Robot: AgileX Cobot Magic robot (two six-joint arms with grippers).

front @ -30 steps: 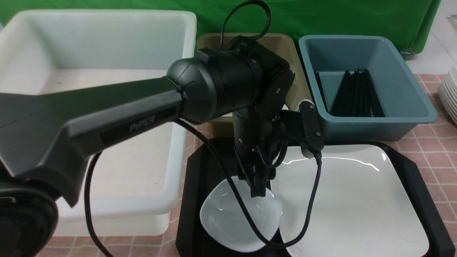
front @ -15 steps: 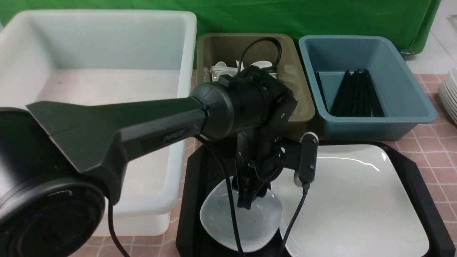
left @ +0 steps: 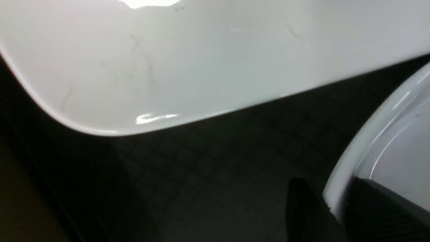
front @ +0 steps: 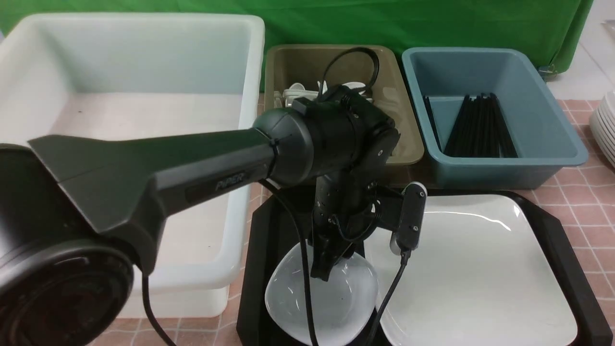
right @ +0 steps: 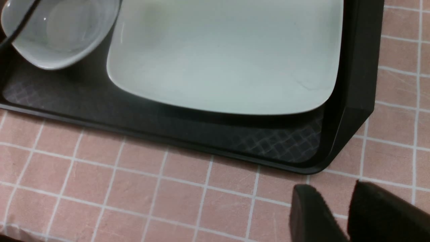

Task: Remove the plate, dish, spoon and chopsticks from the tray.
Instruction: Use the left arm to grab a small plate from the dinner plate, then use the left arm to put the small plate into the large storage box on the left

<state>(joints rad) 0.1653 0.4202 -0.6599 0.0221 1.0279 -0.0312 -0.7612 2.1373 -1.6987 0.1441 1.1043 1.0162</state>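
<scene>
The small bluish-white dish [front: 346,298] sits on the left of the black tray [front: 262,240], beside the large white plate [front: 471,269]. My left gripper [front: 321,271] reaches down over the tray and is shut on the dish's far rim. In the left wrist view its jaws [left: 331,191] stand one on each side of the dish rim [left: 386,144], with the plate [left: 168,60] beyond. My right gripper [right: 332,190] is open a little and empty above the tablecloth, off the tray's corner [right: 359,67]. No spoon or chopsticks show on the tray.
A large white bin [front: 250,96] stands left of the tray. Behind the tray stand an olive bin [front: 288,62] with white spoons [front: 298,93] and a blue bin [front: 528,96] with black chopsticks [front: 475,125]. Stacked white plates [front: 606,125] are at the right edge.
My left arm has come down and swung a little left, and its jaws have settled on the dish rim. The dish has shifted slightly toward the front left. The plate has not moved.
</scene>
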